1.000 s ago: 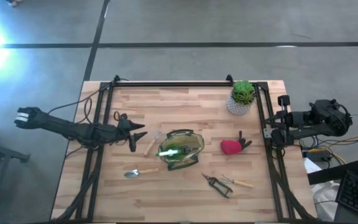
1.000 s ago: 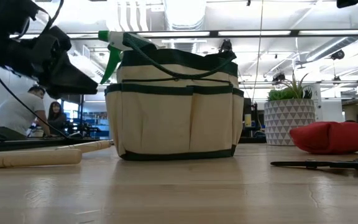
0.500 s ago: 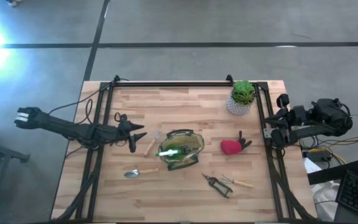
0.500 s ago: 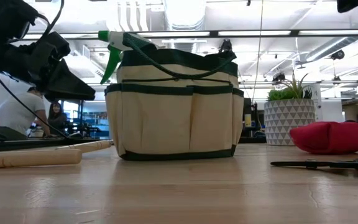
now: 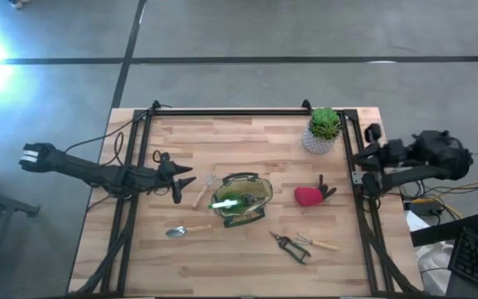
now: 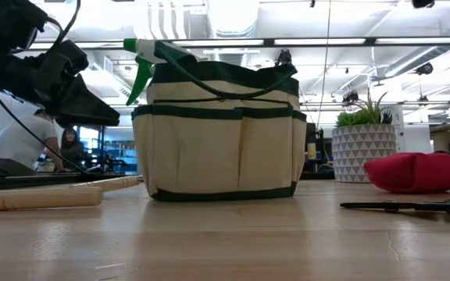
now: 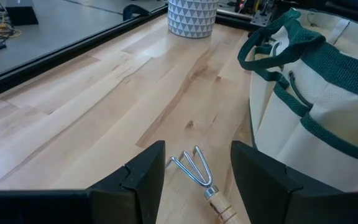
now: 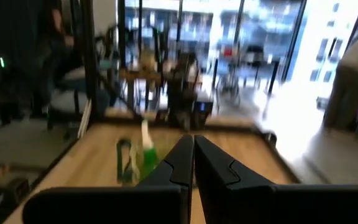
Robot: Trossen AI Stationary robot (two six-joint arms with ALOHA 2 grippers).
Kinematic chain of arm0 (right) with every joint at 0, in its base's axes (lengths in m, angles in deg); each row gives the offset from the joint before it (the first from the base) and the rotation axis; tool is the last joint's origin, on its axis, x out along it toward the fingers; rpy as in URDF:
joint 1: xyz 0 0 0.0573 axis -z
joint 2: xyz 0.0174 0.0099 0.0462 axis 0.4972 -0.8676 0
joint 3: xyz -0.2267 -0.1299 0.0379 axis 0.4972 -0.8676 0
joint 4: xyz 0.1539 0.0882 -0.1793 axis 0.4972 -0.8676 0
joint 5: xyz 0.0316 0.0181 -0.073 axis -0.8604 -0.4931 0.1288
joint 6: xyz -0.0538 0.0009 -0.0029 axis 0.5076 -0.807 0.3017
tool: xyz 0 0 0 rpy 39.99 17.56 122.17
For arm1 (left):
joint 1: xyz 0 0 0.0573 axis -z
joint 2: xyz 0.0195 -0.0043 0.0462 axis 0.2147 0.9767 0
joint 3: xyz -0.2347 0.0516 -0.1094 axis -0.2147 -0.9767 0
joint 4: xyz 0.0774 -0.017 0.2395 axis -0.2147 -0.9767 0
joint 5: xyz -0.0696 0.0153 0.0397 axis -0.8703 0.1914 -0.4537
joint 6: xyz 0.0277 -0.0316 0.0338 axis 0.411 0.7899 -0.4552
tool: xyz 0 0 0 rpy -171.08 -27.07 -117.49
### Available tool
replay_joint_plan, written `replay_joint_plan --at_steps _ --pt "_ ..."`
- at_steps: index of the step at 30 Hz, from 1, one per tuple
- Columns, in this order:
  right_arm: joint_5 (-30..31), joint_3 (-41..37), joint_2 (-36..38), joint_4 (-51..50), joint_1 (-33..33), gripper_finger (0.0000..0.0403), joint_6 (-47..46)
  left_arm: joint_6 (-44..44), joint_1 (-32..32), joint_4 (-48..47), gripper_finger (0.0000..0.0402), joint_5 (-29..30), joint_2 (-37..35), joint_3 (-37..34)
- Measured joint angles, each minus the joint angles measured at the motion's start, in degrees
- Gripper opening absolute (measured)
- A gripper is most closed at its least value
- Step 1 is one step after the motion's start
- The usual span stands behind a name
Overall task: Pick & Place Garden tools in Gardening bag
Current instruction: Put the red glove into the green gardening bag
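Observation:
The olive-tan gardening bag [image 5: 241, 199] stands upright mid-table with a bright green spray piece [image 5: 226, 200] in its mouth. My left gripper [image 5: 181, 181] hovers open just left of the bag. Its fingers are well above the table, short of the wooden-handled fork's metal head [image 7: 190, 167]. The fork [image 5: 202, 193] lies flat beside the bag. A trowel [image 5: 182, 230], black-handled shears [image 5: 290, 247] and a red glove [image 5: 308, 196] lie on the table. My right gripper [image 8: 192, 155] is shut, held high over the table's right side.
A green plant in a white patterned pot [image 5: 323, 131] stands at the far right corner. A second wooden-handled tool [image 5: 320, 243] lies beside the shears. A black frame rail [image 5: 231, 111] runs along the far edge. People sit in the room behind [image 6: 30, 144].
My right arm, at the table's right side, has risen a little and rolled its wrist, with the gripper staying shut. The bag and the tools lie as before.

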Motion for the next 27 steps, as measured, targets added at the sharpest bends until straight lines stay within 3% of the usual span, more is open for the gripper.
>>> replay_joint_plan --at_steps 4,8,12,27 --pt "0.82 -0.02 -6.59 -4.09 -0.02 0.0008 -1.59 0.11 -0.01 -0.12 0.0186 1.22 0.07 0.0" --pt "3.01 -0.02 -13.24 -4.86 0.02 0.0008 -3.54 -0.06 -0.27 -2.29 0.0186 17.65 0.96 -0.02" --pt "3.03 0.22 -17.87 -6.95 0.0 0.0008 -7.47 -0.42 -0.24 -2.34 0.0186 26.68 1.16 -0.02" --pt "2.49 2.75 -21.19 -34.03 -0.02 0.0018 -46.67 -0.42 -0.24 -2.14 0.0186 27.41 1.18 -0.02"
